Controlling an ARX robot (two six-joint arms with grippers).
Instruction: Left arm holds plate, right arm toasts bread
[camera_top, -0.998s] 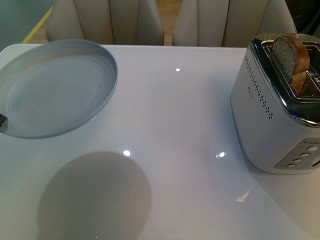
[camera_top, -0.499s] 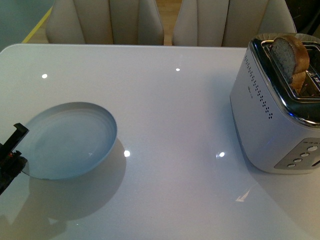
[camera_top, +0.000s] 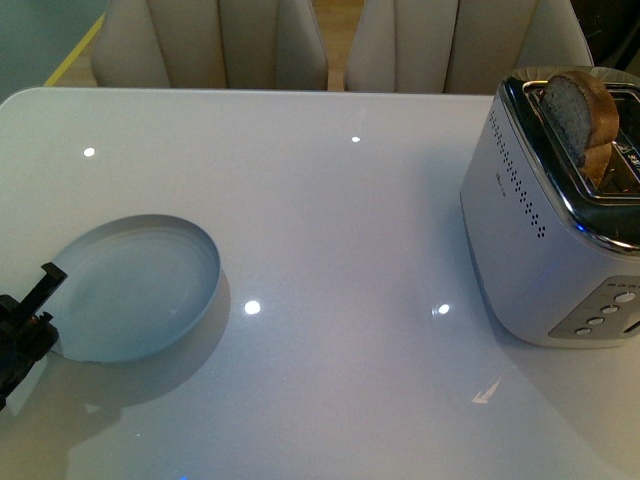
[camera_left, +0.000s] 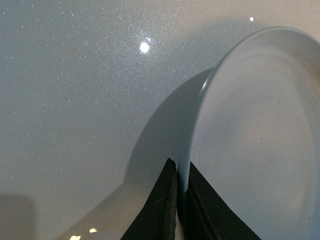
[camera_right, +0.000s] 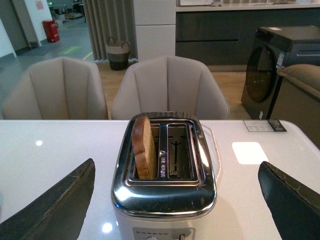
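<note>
We are looking across a glossy white table (camera_top: 340, 230) with two beige chairs (camera_top: 215, 40) standing at its far edge. At the near left, our left gripper (camera_top: 28, 320) is pinching the rim of the plate (camera_top: 140, 285); the left wrist view is showing the two black jaws closed together on the plate's raised edge, one jaw on each side of the rim (camera_left: 186, 170). The plate is sitting low over the table on the left side, with its shadow falling close under it; we cannot tell whether its underside is touching the surface. Nothing is lying on the plate.

Well apart from it, at the right edge of the table, a silver toaster (camera_top: 545, 230) is standing with its control buttons (camera_top: 605, 310) facing us. The bread (camera_top: 580, 110) is standing upright in one of the toaster's two slots, its rounded top and brown crust sticking up above the chrome top; the slot beside it is showing only its metal guides.

In the right wrist view, our right gripper (camera_right: 180, 200) is hovering just in front of the toaster with its jaws spread wide, one dark finger (camera_right: 55, 207) showing on each side, and it is gripping nothing. Behind the toaster in that view, a small card (camera_right: 265, 125) is lying flat on the table.
</note>
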